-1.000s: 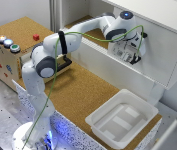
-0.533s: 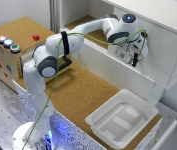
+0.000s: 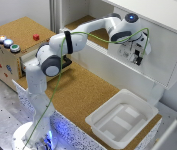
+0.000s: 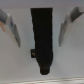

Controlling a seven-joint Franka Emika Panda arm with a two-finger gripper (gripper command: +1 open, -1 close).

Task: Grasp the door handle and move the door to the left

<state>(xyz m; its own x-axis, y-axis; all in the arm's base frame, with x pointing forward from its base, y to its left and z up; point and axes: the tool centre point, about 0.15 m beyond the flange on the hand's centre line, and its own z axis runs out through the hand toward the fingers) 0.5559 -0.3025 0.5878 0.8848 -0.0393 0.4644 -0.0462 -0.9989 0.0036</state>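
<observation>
The door is a large white panel at the exterior view's right. My gripper is up against it, and the door handle can be seen between my fingers in that view. In the wrist view the door handle is a short black bar on the white door. It stands between my two fingers, with a gap on each side. My gripper is open around the handle and not closed on it.
A brown wooden box with coloured buttons stands at the exterior view's left. A white tray sits on the cork-topped table below the door. A green cable runs along the arm.
My gripper has moved toward the exterior view's right and closer to the white door, so it now straddles the handle.
</observation>
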